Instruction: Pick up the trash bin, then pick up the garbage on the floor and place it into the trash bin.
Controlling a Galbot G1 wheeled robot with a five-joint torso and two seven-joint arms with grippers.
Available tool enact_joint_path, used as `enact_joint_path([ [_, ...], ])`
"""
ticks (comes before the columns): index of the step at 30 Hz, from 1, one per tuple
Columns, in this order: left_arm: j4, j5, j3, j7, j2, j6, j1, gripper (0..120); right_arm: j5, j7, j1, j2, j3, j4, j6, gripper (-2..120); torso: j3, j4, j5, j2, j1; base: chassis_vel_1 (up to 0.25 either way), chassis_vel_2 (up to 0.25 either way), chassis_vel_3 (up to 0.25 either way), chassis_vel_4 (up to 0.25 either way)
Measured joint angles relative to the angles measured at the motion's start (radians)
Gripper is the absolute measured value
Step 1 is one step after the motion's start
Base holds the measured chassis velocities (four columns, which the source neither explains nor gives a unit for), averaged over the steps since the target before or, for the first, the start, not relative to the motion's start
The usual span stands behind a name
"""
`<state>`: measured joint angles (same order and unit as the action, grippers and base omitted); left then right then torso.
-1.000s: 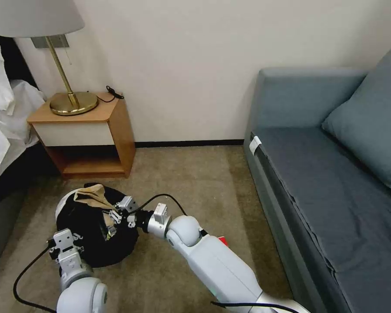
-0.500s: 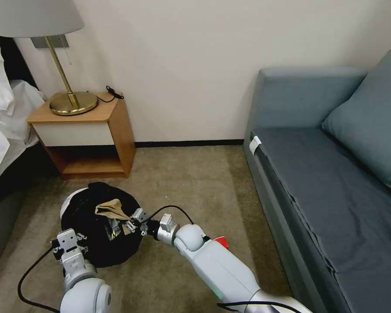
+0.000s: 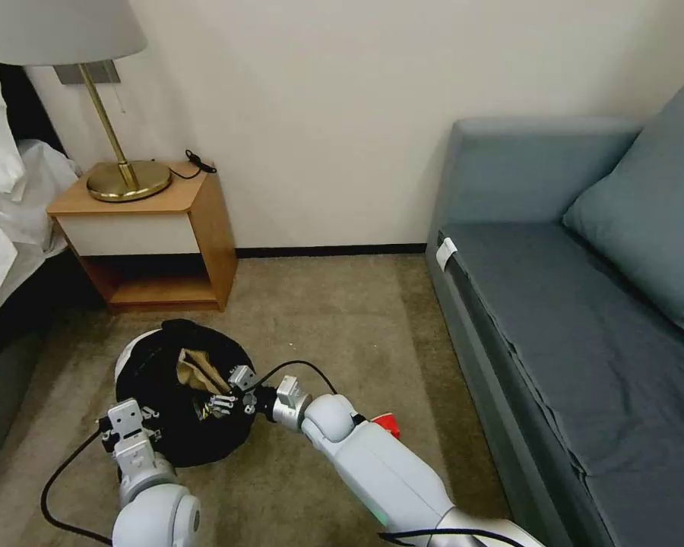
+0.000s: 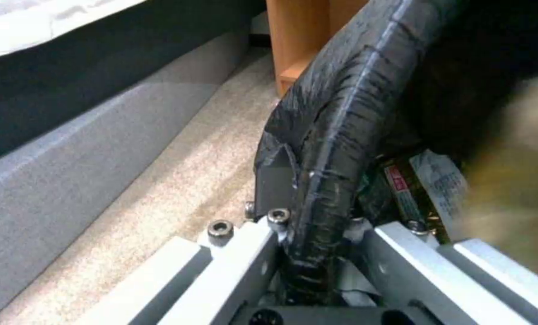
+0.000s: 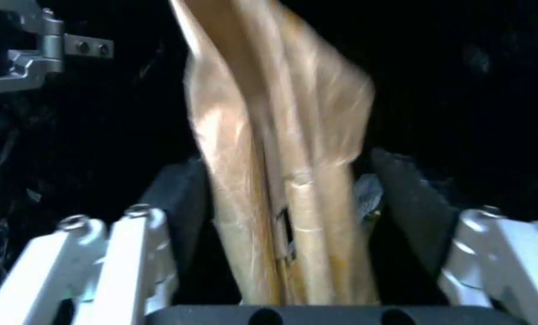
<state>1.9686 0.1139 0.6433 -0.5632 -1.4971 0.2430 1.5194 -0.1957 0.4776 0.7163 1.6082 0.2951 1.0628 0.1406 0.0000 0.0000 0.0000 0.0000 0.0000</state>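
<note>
Room: a beige carpet (image 3: 334,319) runs to a pale wall; my landmark is the wooden nightstand (image 3: 148,235) with a brass lamp (image 3: 106,99) on top.
Beside the nightstand: a bed with white bedding (image 3: 4,197) on its left, a grey-blue sofa (image 3: 570,304) well apart on its right.
Trash bin (image 3: 171,403): in front of the nightstand, nearer to me, above the carpet, its mouth up and tipped a little toward me; black liner folded over the rim, white wall showing at the far left edge.
My left gripper (image 4: 308,234): at the bin's near rim, on the side away from the nightstand; my fingers (image 4: 263,180) are pressed on the liner-covered rim, one outside, one inside.
My right gripper (image 5: 287,216): reaching over the bin's right rim, its tips inside the mouth; the fingers stand well apart, and I cannot tell whether they touch the brown paper bag.
Brown paper bag (image 5: 275,149): between those fingers, long axis running out from my wrist into the bin, toward the nightstand.
Also in the bin: a printed wrapper (image 4: 425,185) just beside my left gripper.
Carpet by my right elbow: a small red piece (image 3: 386,423).
</note>
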Motion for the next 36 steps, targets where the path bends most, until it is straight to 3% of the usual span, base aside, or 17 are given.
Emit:
enact_joint_path([
  [8,-0.019,0.0,0.006,-0.009,0.002,0.0,-0.007,0,0.007,-0.004,0.0,0.0,0.007,0.009,-0.001,99,0.0,-0.0001,0.0,0.0,0.0,0.0,0.0,0.0,0.0],
  [12,-0.025,-0.001,0.012,-0.01,0.004,0.0,-0.009,0,-0.008,0.013,-0.004,-0.006,0.014,0.034,-0.019,99,0.0,0.0002,0.0001,0.0,0.0,0.0,0.0,0.0,0.0],
  [22,-0.061,0.006,0.058,-0.008,0.023,-0.011,-0.011,0,-0.045,0.032,-0.013,-0.163,0.005,0.129,-0.052,100,0.0,0.0,0.0001,0.0,0.0,0.0,0.0,0.0,0.0],
  [27,-0.067,0.006,0.064,-0.007,0.024,-0.013,-0.011,0,-0.037,0.024,-0.006,-0.206,0.002,0.157,-0.068,100,0.0,-0.0001,0.0002,0.0,0.0,0.0,0.0,0.0,0.0],
  [30,-0.071,0.005,0.065,-0.006,0.024,-0.016,-0.008,0,-0.03,0.018,0.023,-0.28,-0.003,0.208,-0.124,100,0.0,0.0,0.0002,0.0,0.0,0.0,0.0,0.0,0.0],
  [36,-0.077,0.002,0.064,-0.006,0.024,-0.019,-0.009,0,0.018,0.034,0.088,-0.364,-0.021,0.233,-0.141,100,0.0,-0.0001,0.0003,0.0,0.0,0.0,0.0,0.0,0.0],
])
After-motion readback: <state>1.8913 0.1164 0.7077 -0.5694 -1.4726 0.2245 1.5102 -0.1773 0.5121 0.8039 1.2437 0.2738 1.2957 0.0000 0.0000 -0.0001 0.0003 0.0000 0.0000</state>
